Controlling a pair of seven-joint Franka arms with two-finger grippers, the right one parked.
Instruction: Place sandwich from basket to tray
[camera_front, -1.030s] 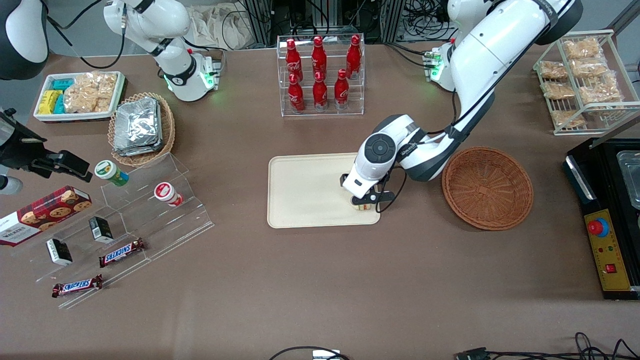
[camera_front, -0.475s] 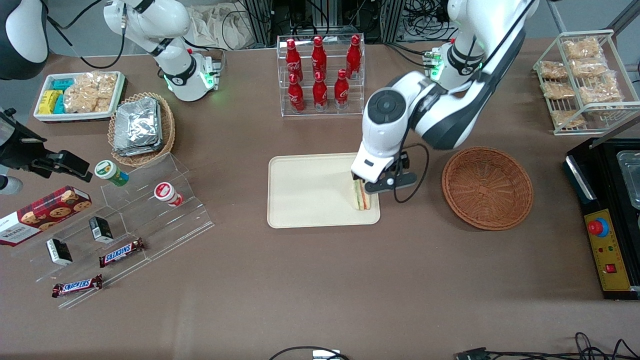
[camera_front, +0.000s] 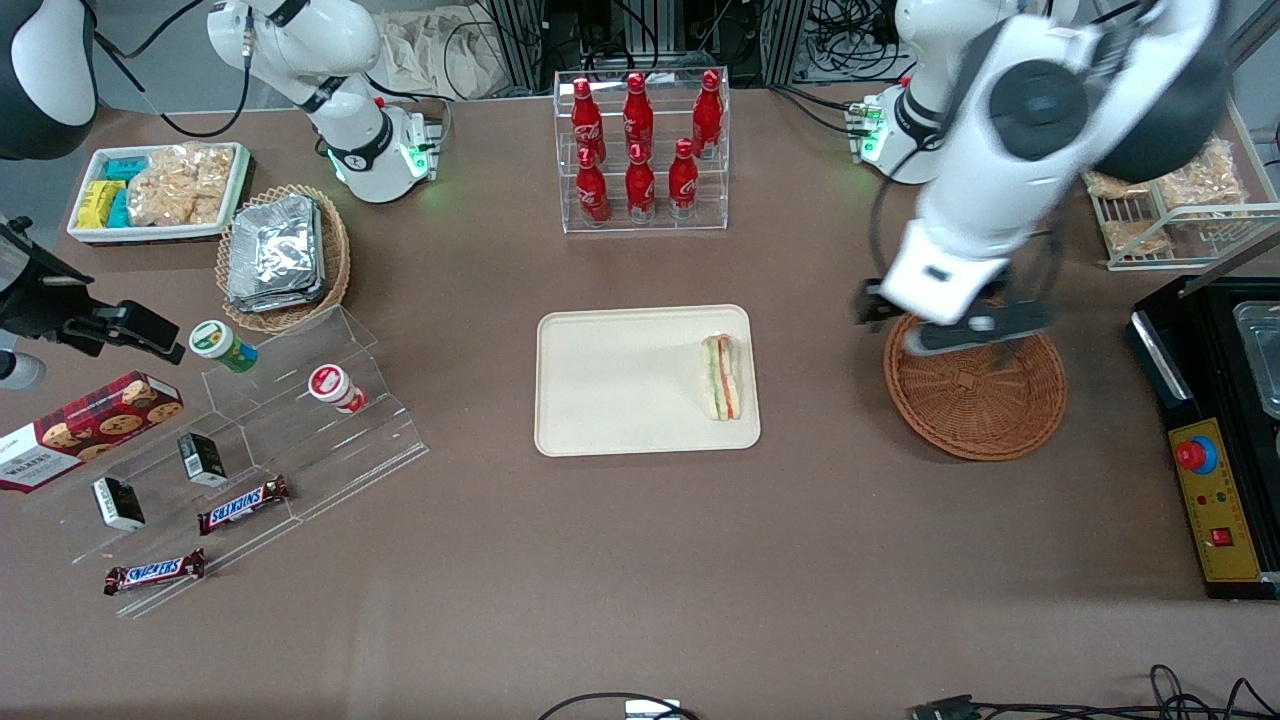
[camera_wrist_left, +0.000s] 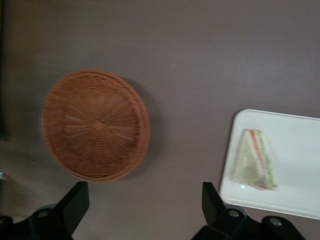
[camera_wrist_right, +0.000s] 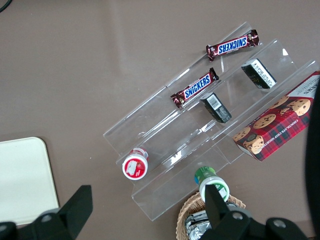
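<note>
Gripper (camera_front: 940, 325) risen off tray (camera_front: 610, 420), now above basket (camera_front: 985, 410) rim, fingers spread, empty; sandwich (camera_front: 722, 376) lies on tray edge nearest basket.

The sandwich (camera_front: 723, 377) lies on the tray (camera_front: 610, 385), close to the tray edge that faces the basket (camera_front: 985, 400). Tray and basket sit side by side on the table (camera_front: 640, 560), apart, the basket toward the working arm's end. The gripper (camera_front: 935, 325) hangs above the basket's rim on the side toward the tray, fingers (camera_wrist_left: 75, 200) spread apart, nothing between them. The bottle rack (camera_front: 640, 150) stands farther from the front camera than the tray.
</note>
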